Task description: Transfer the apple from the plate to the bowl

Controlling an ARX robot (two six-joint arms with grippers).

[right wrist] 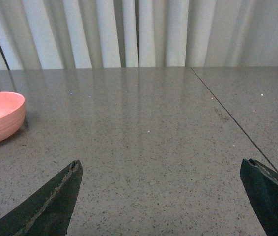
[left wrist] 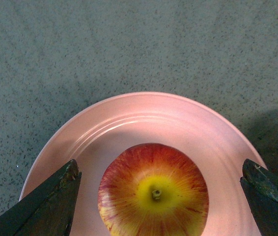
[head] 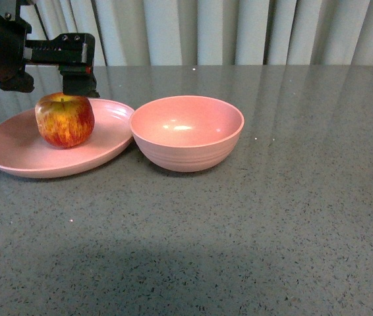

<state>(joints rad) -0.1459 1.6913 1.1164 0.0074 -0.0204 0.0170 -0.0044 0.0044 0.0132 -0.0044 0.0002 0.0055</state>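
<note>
Left gripper [left wrist: 159,167], jaws wide apart, hangs directly over the apple [head: 64,120], positioned to straddle it; plate [head: 15,150] beneath, empty bowl [head: 186,157] beside.

You face grey speckled table [head: 272,217], glossy, pale curtains reflected. Directly on it: pink plate [head: 8,148] at left, pink bowl [head: 186,157] just right of it, rims close, contact unclear.
</note>
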